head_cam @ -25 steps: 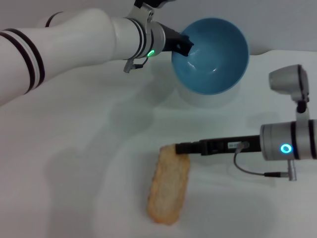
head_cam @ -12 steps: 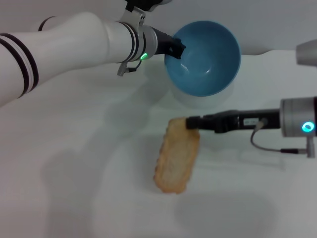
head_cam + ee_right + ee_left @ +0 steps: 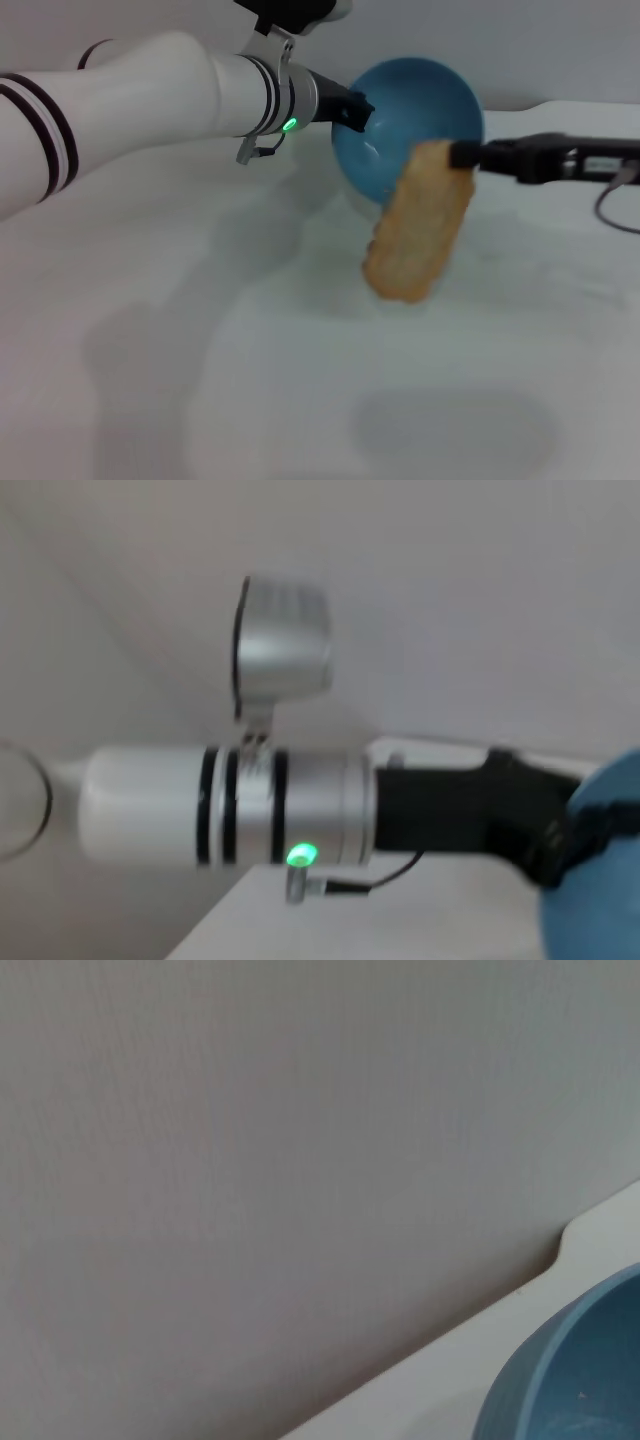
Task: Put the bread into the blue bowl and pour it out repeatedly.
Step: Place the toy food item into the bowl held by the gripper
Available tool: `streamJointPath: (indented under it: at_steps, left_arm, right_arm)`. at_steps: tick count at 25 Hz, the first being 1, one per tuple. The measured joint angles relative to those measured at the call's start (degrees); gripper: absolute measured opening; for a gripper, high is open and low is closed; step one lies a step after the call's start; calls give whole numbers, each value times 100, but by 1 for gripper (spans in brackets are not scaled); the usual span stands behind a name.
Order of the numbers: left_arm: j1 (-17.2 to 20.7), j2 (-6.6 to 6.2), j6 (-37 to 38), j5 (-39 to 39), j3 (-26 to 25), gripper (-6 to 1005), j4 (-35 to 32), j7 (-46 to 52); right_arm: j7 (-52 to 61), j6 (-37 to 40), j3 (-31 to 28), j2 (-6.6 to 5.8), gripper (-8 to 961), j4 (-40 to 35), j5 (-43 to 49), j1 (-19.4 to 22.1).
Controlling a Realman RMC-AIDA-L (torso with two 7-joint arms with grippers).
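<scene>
Your left gripper [image 3: 360,107] clamps the blue bowl [image 3: 400,150] rim at far centre, your right gripper [image 3: 462,154] pinches the bread [image 3: 418,222] aloft, overlapping the bowl, white table [image 3: 150,330] below, no legible markings.

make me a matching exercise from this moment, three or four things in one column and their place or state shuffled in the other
Things:
1. bread
2. blue bowl
3. left gripper
4. right gripper

Places or states:
A. clamped on the bowl's rim, on the side toward the robot's left
B. hanging in the air, held by its upper end, lower end free
C. held tilted, with its opening facing the camera
D. reaching in from the robot's right, shut on the top of the loaf

Pairs: 1-B, 2-C, 3-A, 4-D
</scene>
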State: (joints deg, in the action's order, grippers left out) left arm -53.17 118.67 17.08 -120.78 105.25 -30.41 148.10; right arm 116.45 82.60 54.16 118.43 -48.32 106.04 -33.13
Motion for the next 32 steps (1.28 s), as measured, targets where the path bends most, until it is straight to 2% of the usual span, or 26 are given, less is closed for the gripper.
streamJointPath:
  at_steps: [2, 3, 7, 13, 22, 32]
  left_arm:
    - [0, 9, 20, 2, 2, -1, 0, 0]
    - [1, 12, 26, 2, 2, -1, 0, 0]
    - [7, 26, 130, 2, 58, -1, -21, 69]
    - [-67, 22, 599, -6, 75, -1, -33, 386]
    - [-401, -7, 1612, -45, 74, 0, -75, 762]
    - [-381, 33, 1648, -5, 236, 0, -130, 791]
  right_arm:
    - [1, 284, -512, -12, 65, -176, 82, 54]
    - [1, 284, -512, -12, 64, -176, 82, 54]
    - [40, 652, -1255, -56, 62, -534, 98, 107]
    - [48, 636, -1640, -70, 58, -558, 274, 177]
    - [-159, 34, -1609, -57, 54, -307, 360, 187]
    - [-649, -588, -1505, -33, 47, 688, 398, -124]
